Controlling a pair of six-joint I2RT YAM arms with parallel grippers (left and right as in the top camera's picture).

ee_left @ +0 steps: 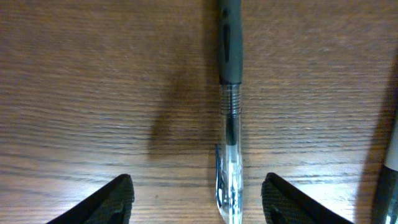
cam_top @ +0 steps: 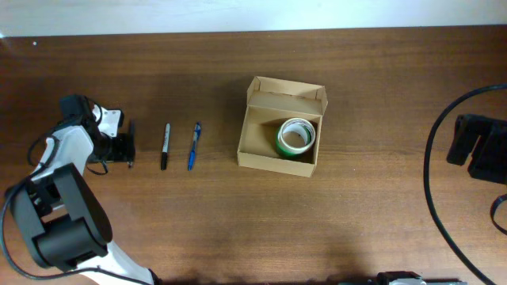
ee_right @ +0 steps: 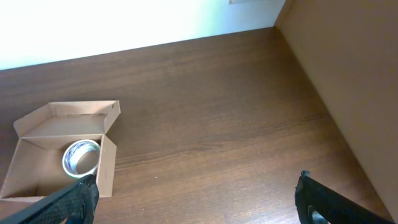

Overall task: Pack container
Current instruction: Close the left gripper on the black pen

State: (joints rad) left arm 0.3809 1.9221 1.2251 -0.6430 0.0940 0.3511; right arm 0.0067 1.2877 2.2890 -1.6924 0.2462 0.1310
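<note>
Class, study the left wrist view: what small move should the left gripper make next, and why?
Probably close the left gripper on the clear-barrelled pen, easing down first if needed. The pen lies on the table between the open fingers, untouched, and the container holds only a tape roll.

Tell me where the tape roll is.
In the overhead view, the tape roll lies inside the open cardboard box at table centre, right of the blue pen.
</note>
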